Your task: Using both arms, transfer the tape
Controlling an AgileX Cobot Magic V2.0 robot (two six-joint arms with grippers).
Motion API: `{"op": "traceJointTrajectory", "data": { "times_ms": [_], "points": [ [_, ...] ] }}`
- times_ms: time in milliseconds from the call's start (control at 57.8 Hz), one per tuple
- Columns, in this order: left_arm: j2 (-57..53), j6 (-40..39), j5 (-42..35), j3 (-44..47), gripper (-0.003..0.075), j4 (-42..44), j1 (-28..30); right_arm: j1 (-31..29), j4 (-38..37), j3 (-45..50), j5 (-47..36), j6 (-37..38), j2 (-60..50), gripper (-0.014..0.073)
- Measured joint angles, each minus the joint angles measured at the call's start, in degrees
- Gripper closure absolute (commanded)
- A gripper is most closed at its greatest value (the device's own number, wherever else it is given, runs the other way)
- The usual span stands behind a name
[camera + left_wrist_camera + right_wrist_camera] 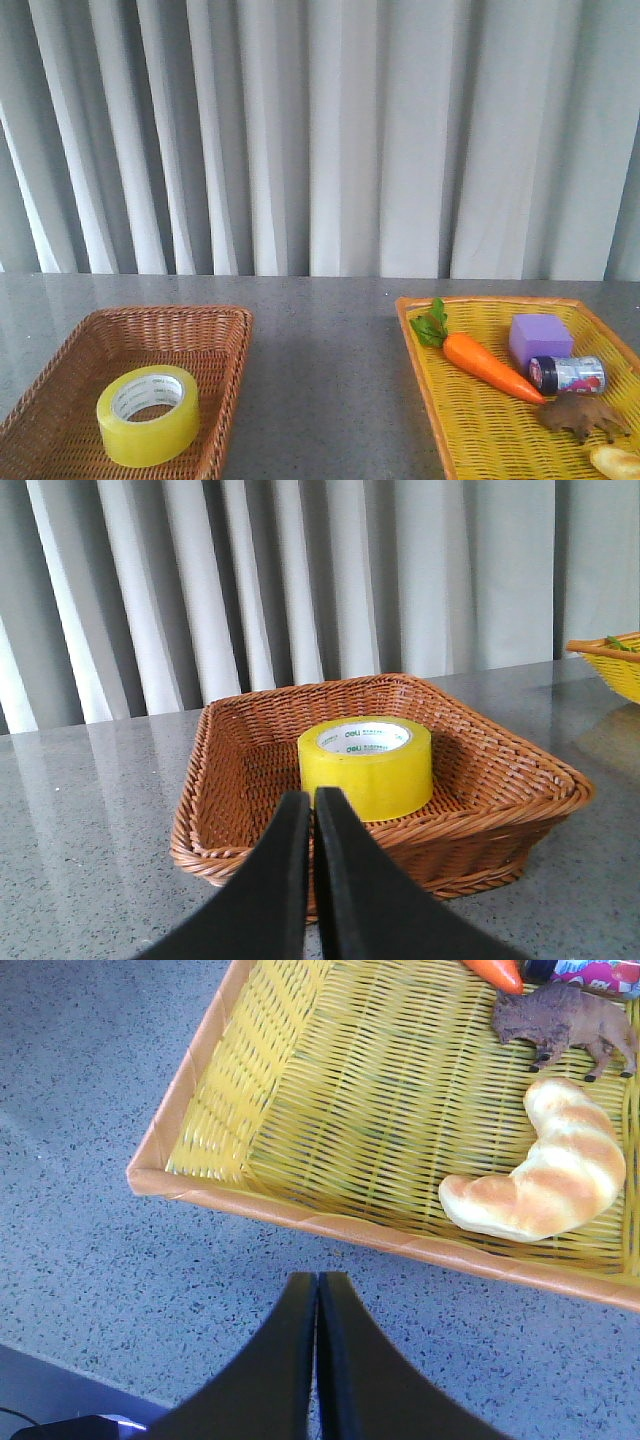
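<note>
The yellow tape roll (pixel 148 415) with a white printed core lies flat in the brown wicker basket (pixel 60 385) at the front left. It also shows in the left wrist view (pixel 366 766), inside the basket (pixel 500 780). My left gripper (pixel 312 798) is shut and empty, short of the basket's near rim, in line with the tape. My right gripper (pixel 318 1280) is shut and empty over the grey table, just outside the yellow tray's (pixel 200 1110) near edge. Neither arm shows in the front view.
The yellow tray (pixel 470 420) at the right holds a carrot (pixel 488 365), a purple block (pixel 541 340), a small jar (pixel 567 375), a brown animal figure (pixel 565 1022) and a croissant (pixel 545 1175). Grey curtains hang behind the grey speckled table (pixel 320 350).
</note>
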Motion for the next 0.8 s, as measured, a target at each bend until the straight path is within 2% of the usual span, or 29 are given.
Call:
{"op": "traceJointTrajectory", "data": {
  "times_ms": [208, 329, 502, 623, 796],
  "points": [
    [0.00, 0.00, -0.02, 0.00, 0.0727, 0.00, 0.00, -1.21, -3.53, 1.83, -3.46, -0.05, -6.66, 0.0601],
    [0.00, 0.00, -0.02, 0.00, 0.0727, 0.00, 0.00, -6.00, -4.26, 7.52, -13.18, -0.05, -14.46, 0.0601],
    [0.00, 0.00, -0.02, 0.00, 0.0727, 0.00, 0.00, -12.50, -4.09, 21.38, -28.88, -0.05, -26.76, 0.0601],
    [0.00, 0.00, -0.02, 0.00, 0.0727, 0.00, 0.00, -14.04, -3.40, 30.36, -36.92, -0.05, -33.62, 0.0601],
    [0.00, 0.00, -0.02, 0.00, 0.0727, 0.00, 0.00, -14.09, -2.79, 38.24, -44.98, 0.00, -36.31, 0.0601]
  ]
}}
